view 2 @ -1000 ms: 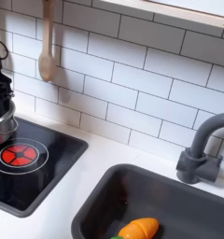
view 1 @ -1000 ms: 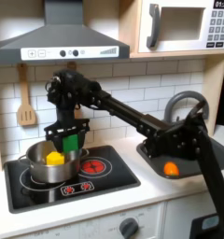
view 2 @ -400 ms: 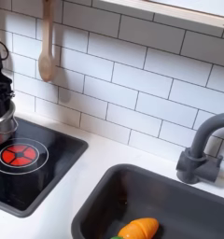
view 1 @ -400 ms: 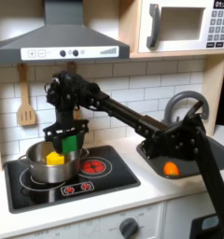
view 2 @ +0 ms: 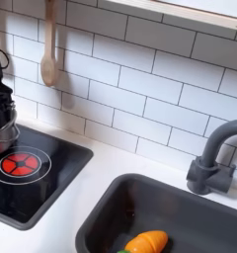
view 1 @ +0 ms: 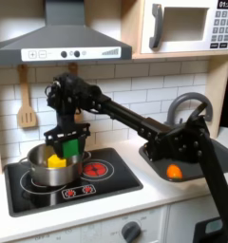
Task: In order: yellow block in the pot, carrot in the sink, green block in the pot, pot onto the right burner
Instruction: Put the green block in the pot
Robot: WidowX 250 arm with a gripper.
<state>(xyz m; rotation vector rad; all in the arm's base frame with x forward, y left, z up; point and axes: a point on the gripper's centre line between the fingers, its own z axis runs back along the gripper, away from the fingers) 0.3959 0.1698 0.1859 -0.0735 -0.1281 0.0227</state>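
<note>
First exterior view: the pot sits on the black stovetop, on the burner at the first exterior view's left, with the yellow block inside it. Directly above the pot's rim the pincer is closed fairly wide on the green block, just beside the yellow one. To the pot's right in this view, the carrot lies in the sink, whose basin the arm largely hides. In the second exterior view the carrot rests at the sink's near edge, partly cut off; the pot is cropped at the frame edge.
</note>
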